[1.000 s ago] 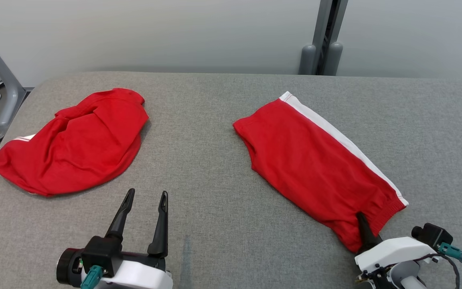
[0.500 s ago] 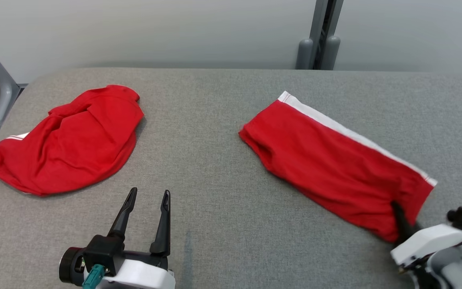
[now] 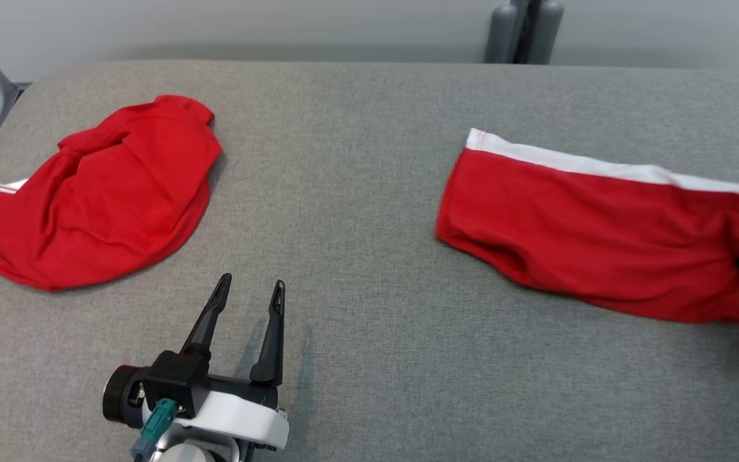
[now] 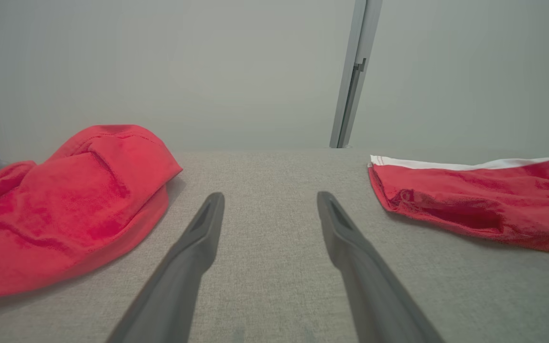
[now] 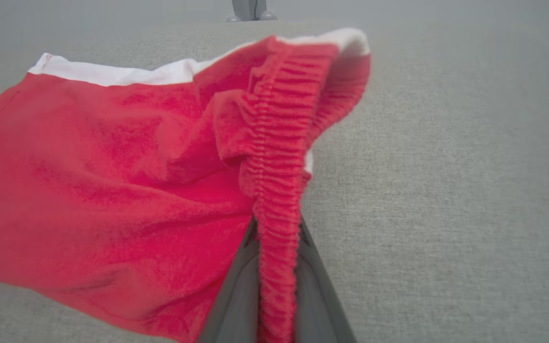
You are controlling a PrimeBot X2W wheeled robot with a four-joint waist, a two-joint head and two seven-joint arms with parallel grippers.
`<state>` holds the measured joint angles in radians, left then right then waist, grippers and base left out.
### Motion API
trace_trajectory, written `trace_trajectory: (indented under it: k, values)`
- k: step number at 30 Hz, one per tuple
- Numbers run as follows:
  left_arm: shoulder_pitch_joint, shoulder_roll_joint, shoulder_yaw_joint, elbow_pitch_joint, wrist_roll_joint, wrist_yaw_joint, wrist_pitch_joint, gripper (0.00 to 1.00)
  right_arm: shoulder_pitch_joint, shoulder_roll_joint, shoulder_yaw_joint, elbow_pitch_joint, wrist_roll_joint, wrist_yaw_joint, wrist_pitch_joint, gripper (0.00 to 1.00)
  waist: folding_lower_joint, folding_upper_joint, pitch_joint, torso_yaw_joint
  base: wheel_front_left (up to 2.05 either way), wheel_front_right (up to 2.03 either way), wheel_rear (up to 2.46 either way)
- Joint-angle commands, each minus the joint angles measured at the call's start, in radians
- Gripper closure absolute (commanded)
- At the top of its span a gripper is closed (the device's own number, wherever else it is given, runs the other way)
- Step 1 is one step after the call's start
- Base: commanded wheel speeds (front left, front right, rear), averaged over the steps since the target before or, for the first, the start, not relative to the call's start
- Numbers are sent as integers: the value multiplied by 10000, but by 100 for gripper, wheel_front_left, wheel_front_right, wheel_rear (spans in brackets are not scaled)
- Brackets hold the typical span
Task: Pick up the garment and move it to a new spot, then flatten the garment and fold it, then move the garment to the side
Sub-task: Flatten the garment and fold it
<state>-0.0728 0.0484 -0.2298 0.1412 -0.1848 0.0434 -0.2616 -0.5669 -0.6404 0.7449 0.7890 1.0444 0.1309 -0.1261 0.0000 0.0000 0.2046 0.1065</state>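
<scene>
While right gripper [image 5: 278, 226] clamps shorts [image 3: 600, 237] by the waistband [image 5: 274, 157], three o'clock, they lie stretched.
Left gripper [image 3: 251, 290] wide, empty, at eight; edge grip suits dragging.

Soft, even, bright light — faint shadow under the garment [image 3: 587, 224], gripper fingers blurred in the right wrist view's lower centre.

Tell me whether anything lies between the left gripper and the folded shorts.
Nothing visible: bare grey table separates the left gripper from the shorts. The crumpled red garment lies off to its left.
</scene>
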Motion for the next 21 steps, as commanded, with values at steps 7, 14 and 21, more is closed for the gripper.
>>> trace_trajectory:
  k: [7,14,21]
  values:
    - [-422,38,-268,39,-6,-61,-28,0,-1976,-1457,1232,1218,-713,-3,331,100,0,0,622,414,0,0,0]
    - [-558,38,-512,41,-126,41,-28,0,-3020,-1467,2155,1588,-909,-3,622,100,0,0,720,615,0,0,0]
    - [-359,41,-559,61,-330,186,-28,0,-3378,-873,2555,1255,-161,-3,982,100,0,0,272,709,0,0,0]
